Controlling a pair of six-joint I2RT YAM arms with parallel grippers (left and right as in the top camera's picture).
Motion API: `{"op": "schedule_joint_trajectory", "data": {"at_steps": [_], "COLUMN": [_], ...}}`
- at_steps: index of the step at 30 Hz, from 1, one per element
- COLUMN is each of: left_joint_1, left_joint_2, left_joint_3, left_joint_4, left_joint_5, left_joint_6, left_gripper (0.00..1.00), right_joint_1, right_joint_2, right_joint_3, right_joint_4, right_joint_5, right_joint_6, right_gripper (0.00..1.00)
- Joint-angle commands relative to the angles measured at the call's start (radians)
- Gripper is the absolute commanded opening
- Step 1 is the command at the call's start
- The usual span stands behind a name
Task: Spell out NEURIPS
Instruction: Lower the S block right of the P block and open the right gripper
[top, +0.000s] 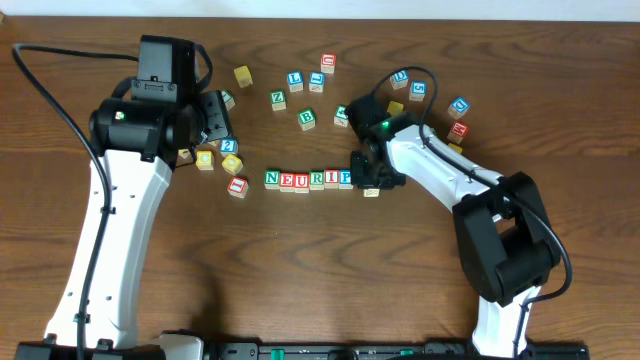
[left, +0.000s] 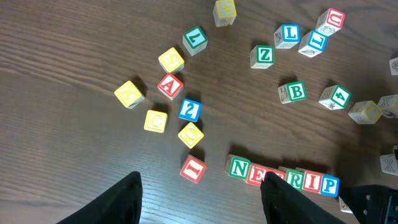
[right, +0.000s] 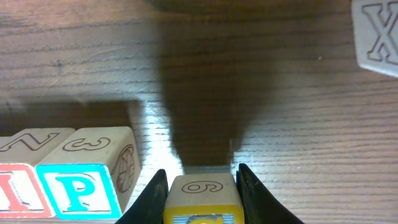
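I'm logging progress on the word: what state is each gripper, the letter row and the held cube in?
left gripper: open, holding nothing
right gripper: shut on yellow-framed wooden cube
yellow-framed wooden cube: gripped, just past the blue P cube, a gap between them
row of wooden letter cubes: reads NEURIP, side by side, final letter missing

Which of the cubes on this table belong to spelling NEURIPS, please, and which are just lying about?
For the job: the row N-E-U-R-I-P; the yellow-framed cube gripped in the right hand.
Lying about: green Z, green B, blue L, blue 2, spare red I, X cube.
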Motion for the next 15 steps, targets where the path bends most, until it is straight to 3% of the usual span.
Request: {"op": "schedule_joint_trajectory", "data": {"at_steps": [1, 15], "left_joint_1": [0.003, 0.003], "left_joint_2": [0.01, 0.01], "left_joint_3": [0.005, 0.005], "left_joint_4": [0.0, 0.0], "left_joint_5": [-0.017, -0.017], "left_joint_6": [0.01, 0.01], "left_gripper": [0.6, 0.61], "right_joint_1": [0.018, 0.02], "right_joint_2": [0.016, 0.023], "right_joint_3": [-0.008, -0.008], "right_joint_4": [0.002, 0.051], "right_joint_5": [0.009, 0.047], "right_joint_6": [0.038, 0.045], "right_gripper": [0.15, 0.17]}}
